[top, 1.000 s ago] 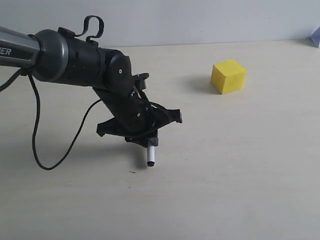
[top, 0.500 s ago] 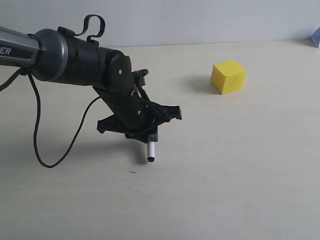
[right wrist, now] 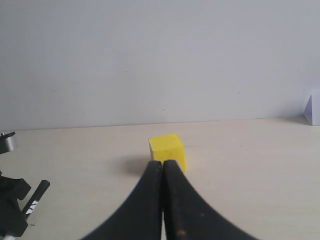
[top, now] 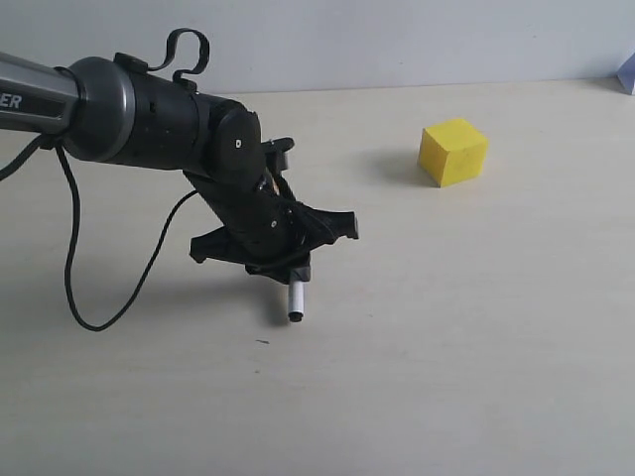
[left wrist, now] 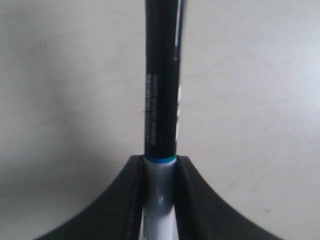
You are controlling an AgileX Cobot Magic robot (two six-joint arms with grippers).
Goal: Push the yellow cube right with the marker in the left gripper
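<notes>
My left gripper (top: 295,270) looks like matt black plastic. The marker (left wrist: 161,100) is smooth and glossy. The yellow cube (top: 453,152) is matt.

Yellow cube (top: 453,151); marker (left wrist: 161,115) blk cap, white barrel; blk left pincer (top: 294,275).

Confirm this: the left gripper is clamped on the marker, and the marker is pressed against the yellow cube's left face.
One part is wrong. The left gripper does clamp the marker, but the marker is not pressed against the yellow cube. It hangs well apart from the cube, off to its left and nearer the camera. The exterior view shows the wide gap between them.
</notes>
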